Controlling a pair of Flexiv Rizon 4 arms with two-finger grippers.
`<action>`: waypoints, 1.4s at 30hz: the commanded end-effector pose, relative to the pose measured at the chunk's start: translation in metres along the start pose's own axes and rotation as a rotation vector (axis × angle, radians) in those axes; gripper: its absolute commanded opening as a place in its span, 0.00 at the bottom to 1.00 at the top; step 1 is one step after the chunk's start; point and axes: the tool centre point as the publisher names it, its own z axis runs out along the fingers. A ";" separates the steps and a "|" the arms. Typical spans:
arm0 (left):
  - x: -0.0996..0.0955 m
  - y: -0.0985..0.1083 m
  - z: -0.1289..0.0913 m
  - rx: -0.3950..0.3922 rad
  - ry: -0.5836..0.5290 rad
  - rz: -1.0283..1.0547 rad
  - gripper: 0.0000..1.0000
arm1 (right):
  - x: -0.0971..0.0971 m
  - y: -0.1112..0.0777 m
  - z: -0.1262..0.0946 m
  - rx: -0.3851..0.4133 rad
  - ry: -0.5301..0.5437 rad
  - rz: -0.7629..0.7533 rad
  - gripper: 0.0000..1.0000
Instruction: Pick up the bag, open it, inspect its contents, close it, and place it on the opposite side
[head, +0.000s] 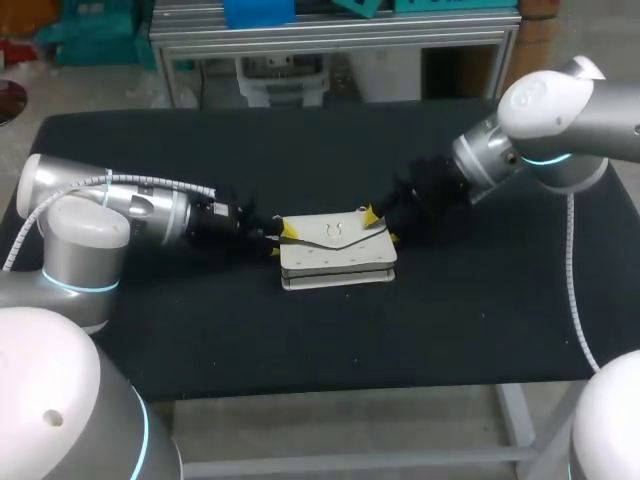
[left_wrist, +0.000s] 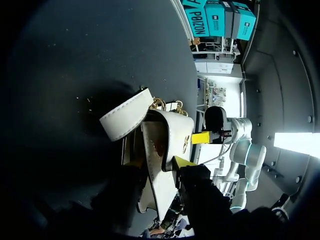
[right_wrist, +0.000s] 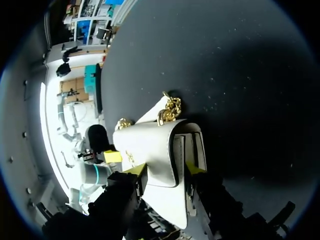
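Holding a white leather flap bag (head: 338, 255) by both ends, flat at mid-frame on the black desk (head: 200, 330): left pincer (head: 282, 240) clenched on its left end, right pincer (head: 382, 226) clenched on its right. Could slip free on lifting if either grip sits only on the loose flap. Might also twist if raised unevenly, or snag the gold chain (right_wrist: 170, 110). No legible writing on it, only a small gold clasp (head: 335, 232).

Left arm (head: 150, 210), right arm (head: 520, 140) stretched inward, low; left fingers (head: 289, 231), right fingers (head: 373, 214) clamping bag (head: 335, 262).
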 end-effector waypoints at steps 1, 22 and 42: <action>-0.011 -0.004 0.010 -0.001 0.011 -0.005 0.02 | -0.007 0.000 0.015 -0.007 0.003 0.007 0.08; 0.012 -0.004 0.014 0.025 0.001 0.060 0.39 | 0.015 0.007 0.003 -0.117 0.003 -0.084 0.28; -0.016 -0.007 0.022 0.063 -0.091 -0.005 0.54 | 0.002 0.014 0.018 -0.147 -0.048 -0.108 0.48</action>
